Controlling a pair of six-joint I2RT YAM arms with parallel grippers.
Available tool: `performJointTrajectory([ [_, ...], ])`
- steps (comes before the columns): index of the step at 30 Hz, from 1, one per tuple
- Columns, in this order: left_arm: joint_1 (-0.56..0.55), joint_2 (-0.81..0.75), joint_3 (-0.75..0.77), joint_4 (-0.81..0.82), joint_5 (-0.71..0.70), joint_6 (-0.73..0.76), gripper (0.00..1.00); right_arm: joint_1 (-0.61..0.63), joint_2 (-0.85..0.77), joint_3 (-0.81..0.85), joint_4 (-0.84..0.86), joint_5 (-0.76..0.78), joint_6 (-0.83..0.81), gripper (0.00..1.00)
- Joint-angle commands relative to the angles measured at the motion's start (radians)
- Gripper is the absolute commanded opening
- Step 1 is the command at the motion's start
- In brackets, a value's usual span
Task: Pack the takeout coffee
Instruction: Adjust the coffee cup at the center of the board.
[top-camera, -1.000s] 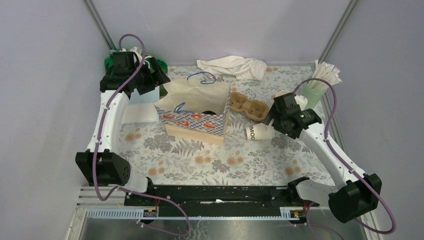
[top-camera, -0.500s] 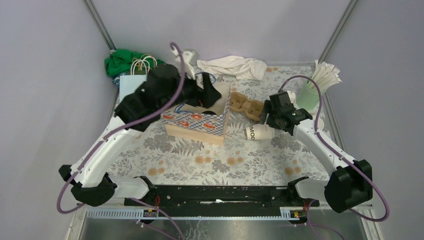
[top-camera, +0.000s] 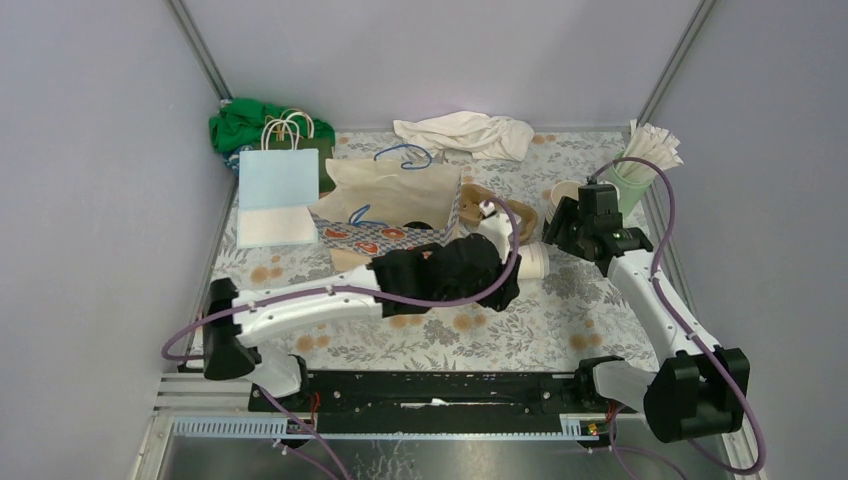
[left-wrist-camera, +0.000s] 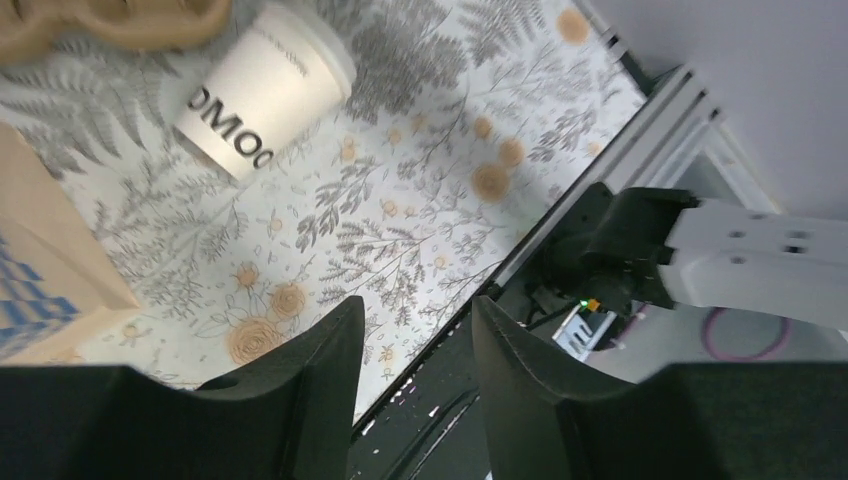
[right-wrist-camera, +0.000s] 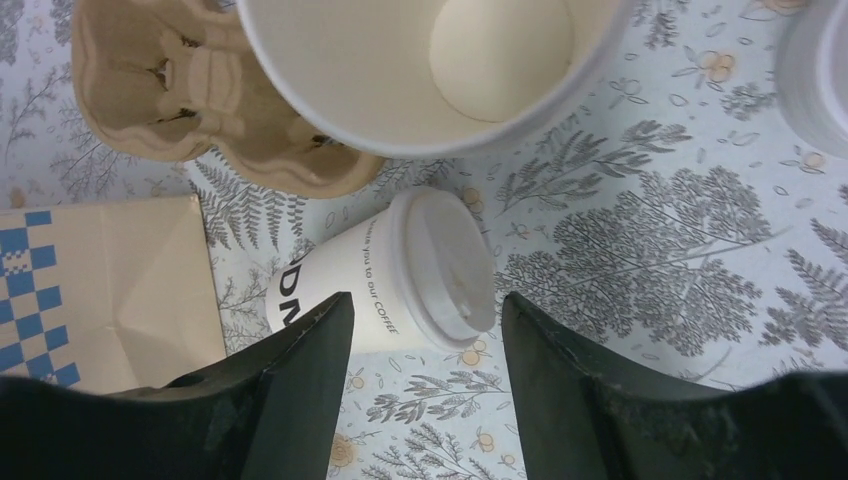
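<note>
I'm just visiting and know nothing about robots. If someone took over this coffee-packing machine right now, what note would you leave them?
Left pincer: open, empty, over the table, short of the lidded cup.
Right pincer: open, hanging over that cup, which lies on its side; not gripping.
Unlidded cup stands upright beside the cardboard carrier; the patterned bag is next to it.
Done: nothing visibly packed; carrier wells in view are empty.
Left: get both cups packed.
</note>
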Motion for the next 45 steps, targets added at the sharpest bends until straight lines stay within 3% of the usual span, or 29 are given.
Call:
performJointTrajectory([
  [1,0.0,0.037,-0.149,0.279,-0.048,-0.091,0.46,-0.006,0.026,0.001,0.068,-0.116,-0.039,0.63],
  [7,0.052,0.098,-0.285,0.495,-0.043,-0.144,0.3,-0.007,0.075,-0.012,0.115,-0.129,-0.027,0.6],
  [12,0.107,0.186,-0.298,0.562,0.022,-0.178,0.26,-0.006,0.115,-0.005,0.115,-0.115,-0.04,0.56],
  [22,0.163,0.32,-0.288,0.621,0.037,-0.202,0.26,-0.006,0.168,-0.012,0.102,-0.103,-0.078,0.54],
  [31,0.192,0.347,-0.292,0.62,0.002,-0.168,0.24,-0.006,0.185,0.001,0.091,-0.129,-0.092,0.53],
  [36,0.202,0.358,-0.258,0.574,-0.055,-0.136,0.43,-0.006,0.185,0.004,0.089,-0.128,-0.096,0.55],
  [45,0.249,0.399,-0.236,0.594,-0.019,-0.128,0.33,-0.006,0.194,0.015,0.09,-0.136,-0.097,0.52],
])
